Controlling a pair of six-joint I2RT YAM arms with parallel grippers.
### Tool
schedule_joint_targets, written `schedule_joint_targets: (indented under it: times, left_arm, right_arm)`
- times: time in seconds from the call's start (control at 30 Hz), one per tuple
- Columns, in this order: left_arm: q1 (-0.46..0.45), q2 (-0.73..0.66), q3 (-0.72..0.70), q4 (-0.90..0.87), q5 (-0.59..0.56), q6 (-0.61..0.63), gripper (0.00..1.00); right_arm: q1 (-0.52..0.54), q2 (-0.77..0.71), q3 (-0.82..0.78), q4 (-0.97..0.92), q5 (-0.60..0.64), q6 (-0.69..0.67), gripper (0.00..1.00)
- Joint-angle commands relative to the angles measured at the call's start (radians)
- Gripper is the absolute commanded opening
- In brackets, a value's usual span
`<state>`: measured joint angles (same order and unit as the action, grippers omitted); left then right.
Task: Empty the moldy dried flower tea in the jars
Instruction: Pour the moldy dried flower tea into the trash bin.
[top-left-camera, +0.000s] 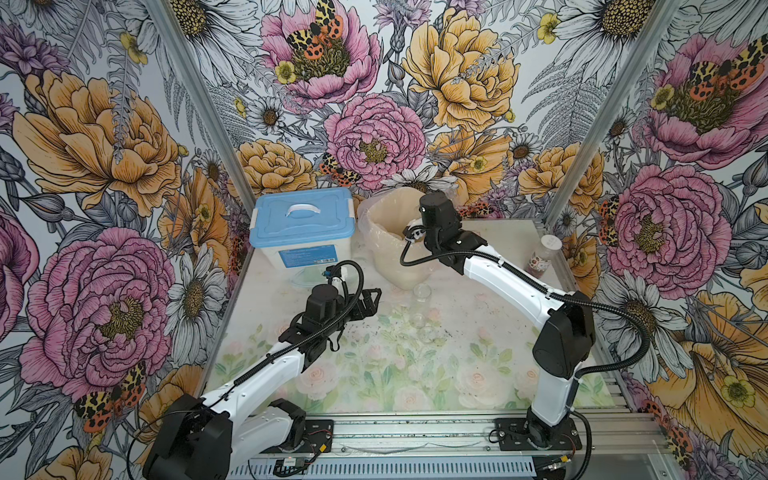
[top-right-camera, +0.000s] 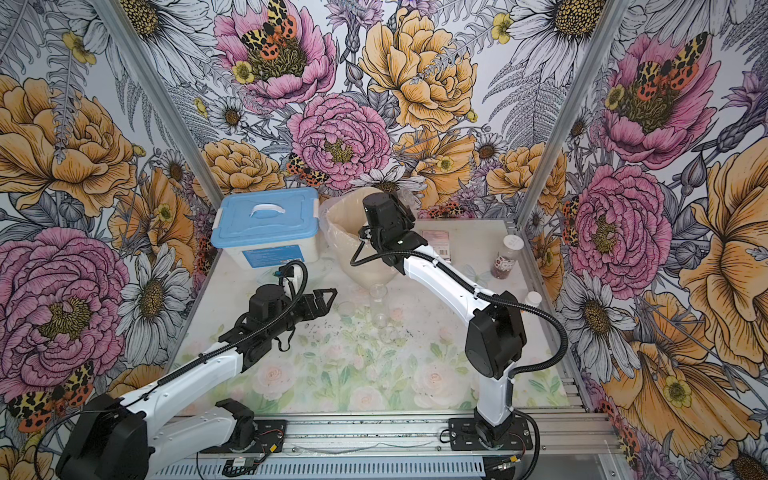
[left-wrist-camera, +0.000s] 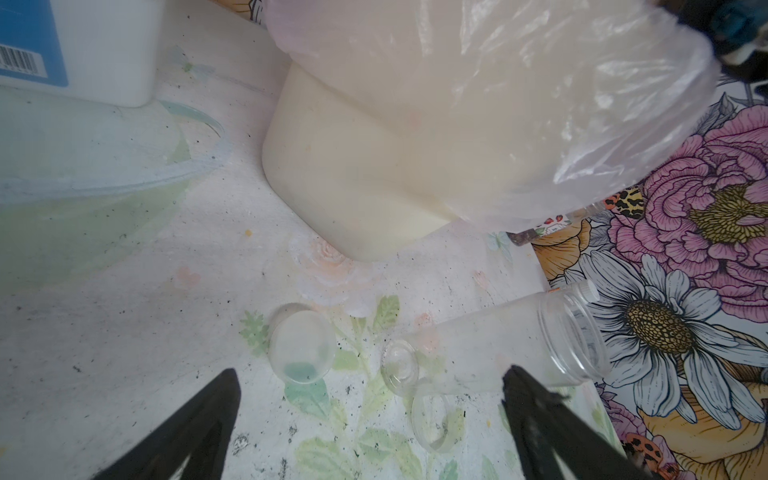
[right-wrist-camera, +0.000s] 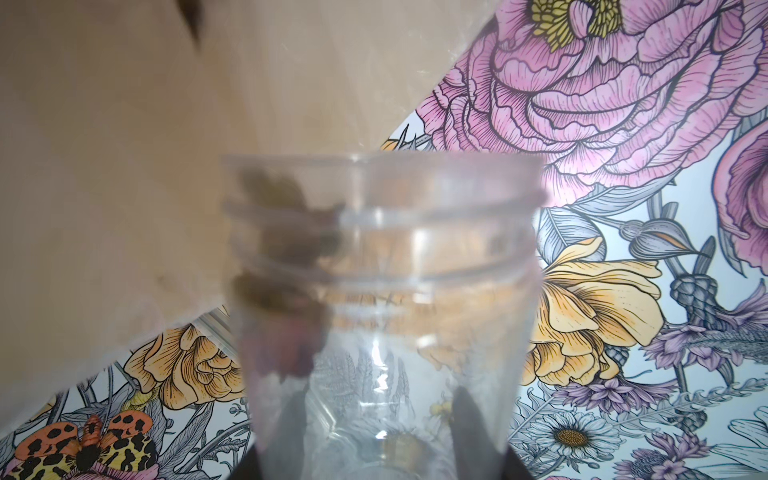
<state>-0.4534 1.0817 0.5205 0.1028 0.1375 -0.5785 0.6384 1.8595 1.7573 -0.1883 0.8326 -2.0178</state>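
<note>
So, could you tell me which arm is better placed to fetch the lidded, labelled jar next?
Right, probably. The labelled jar stands at the table's right edge, near that arm; the open left gripper hovers across the table. The right gripper must first release its clear jar.

The left arm (top-left-camera: 266, 374) reaches forward from its base, with the forearm low and angled toward the centre. The left end effector (top-left-camera: 374, 301) is level, with its jaws fully apart and nothing between its fingers (left-wrist-camera: 199, 424). The right arm (top-left-camera: 511, 278) rises from its base, bends at the elbow and reaches to the rear left. The right end effector (right-wrist-camera: 382, 415) grips a clear jar (right-wrist-camera: 382, 249) by its lower body.
</note>
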Motion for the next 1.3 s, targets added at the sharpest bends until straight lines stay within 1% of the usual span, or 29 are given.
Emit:
schedule_joint_targets:
  times: [0.0,0.3,0.7,1.0,1.1,1.27]
  left_arm:
    - [0.014,0.004,-0.018,0.037,0.025,-0.009,0.99]
    - [0.015,0.011,-0.02,0.055,0.034,-0.017,0.99]
    - [0.018,0.004,-0.015,0.051,0.042,-0.025,0.99]
    - [0.018,-0.002,-0.008,0.047,0.046,-0.033,0.99]
    - [0.019,-0.005,-0.007,0.046,0.045,-0.037,0.99]
    - [0.018,-0.013,-0.007,0.042,0.043,-0.04,0.99]
  right_arm:
    - [0.0,-0.042,0.049,-0.023,-0.011,-0.046,0.0]
    - [-0.002,-0.034,0.103,-0.083,-0.018,-0.043,0.0]
    - [-0.013,-0.024,0.088,-0.119,-0.032,0.006,0.0]
    - [-0.043,-0.013,0.088,-0.204,-0.043,0.212,0.0]
    - [-0.055,-0.013,0.114,-0.27,-0.061,0.331,0.0]
    - [-0.07,-0.025,0.152,-0.397,-0.143,0.536,0.0]
